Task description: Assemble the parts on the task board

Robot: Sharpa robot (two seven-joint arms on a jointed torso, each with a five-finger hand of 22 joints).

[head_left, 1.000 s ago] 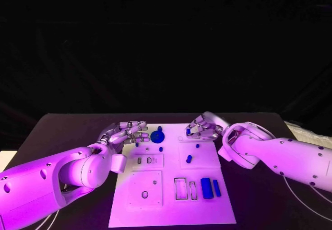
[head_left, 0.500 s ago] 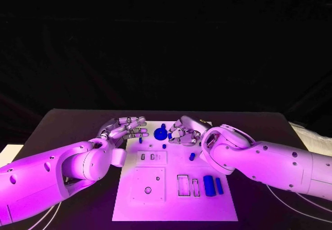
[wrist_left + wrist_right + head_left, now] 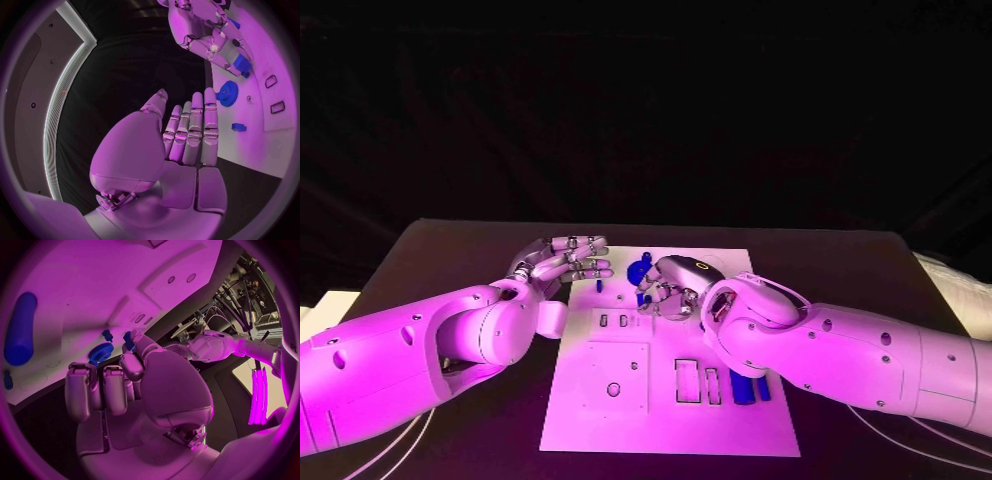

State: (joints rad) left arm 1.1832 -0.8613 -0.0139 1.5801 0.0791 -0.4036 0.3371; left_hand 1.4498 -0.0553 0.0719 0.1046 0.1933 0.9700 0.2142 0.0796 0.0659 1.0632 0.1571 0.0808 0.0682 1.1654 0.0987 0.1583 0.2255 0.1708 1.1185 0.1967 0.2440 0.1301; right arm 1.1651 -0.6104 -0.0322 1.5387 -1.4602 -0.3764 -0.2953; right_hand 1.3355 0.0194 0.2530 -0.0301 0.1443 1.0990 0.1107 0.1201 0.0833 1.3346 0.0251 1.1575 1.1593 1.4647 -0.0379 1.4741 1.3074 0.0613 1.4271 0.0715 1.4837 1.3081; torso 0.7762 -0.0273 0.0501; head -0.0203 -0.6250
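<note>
Left robot hand (image 3: pixel 564 257) raised, palm open, fingers (image 3: pixel 195 131) extended side by side and holding nothing. Right robot hand (image 3: pixel 672 284) reaching inward from the right arm (image 3: pixel 848 350), fingers (image 3: pixel 103 390) curled downward; whether anything is pinched cannot be told.

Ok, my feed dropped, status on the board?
Left hand open, at edge of the board. Right hand over the board by the blue gear, small blue piece at its thumb, grip unclear. Path looks clear.
</note>
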